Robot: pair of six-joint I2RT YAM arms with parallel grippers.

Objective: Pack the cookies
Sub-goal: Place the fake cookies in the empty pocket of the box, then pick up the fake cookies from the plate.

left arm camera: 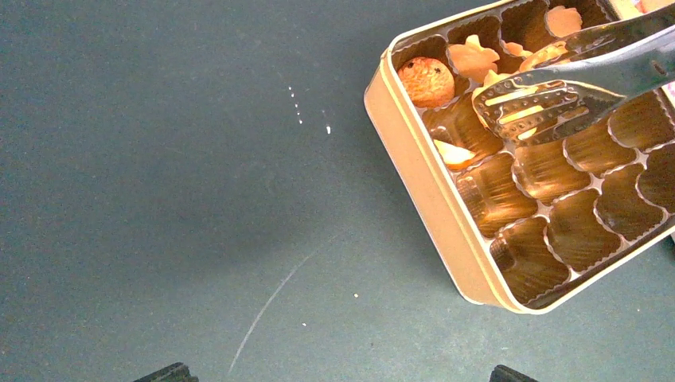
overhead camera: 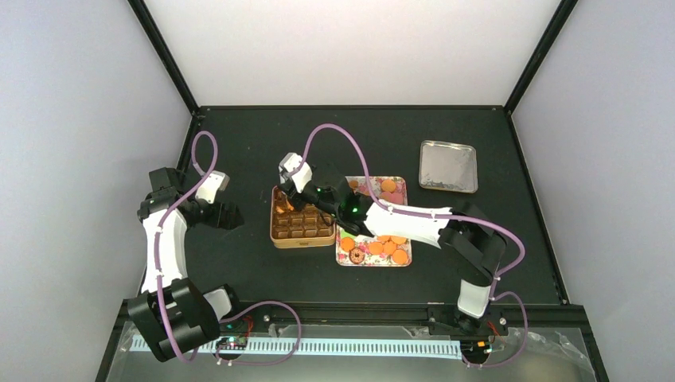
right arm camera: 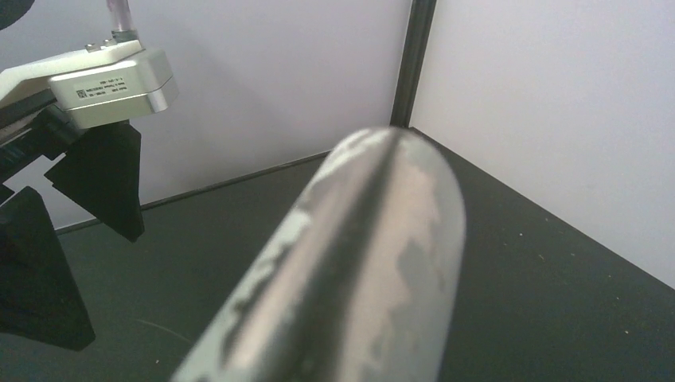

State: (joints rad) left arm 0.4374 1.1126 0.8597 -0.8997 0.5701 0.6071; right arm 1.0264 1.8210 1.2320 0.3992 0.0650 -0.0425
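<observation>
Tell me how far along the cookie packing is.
Early stage. Done: a few cookies sit in one corner of the square tin. In hand: metal tongs hover over that corner. Left: most cups are empty, and many unpacked cookies lie on the floral tray.

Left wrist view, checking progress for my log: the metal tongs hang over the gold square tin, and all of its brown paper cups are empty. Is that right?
Not quite. The metal tongs are over the gold square tin, but its brown paper cups are not all empty: a few at one corner hold cookies, as the left wrist view shows.
</observation>
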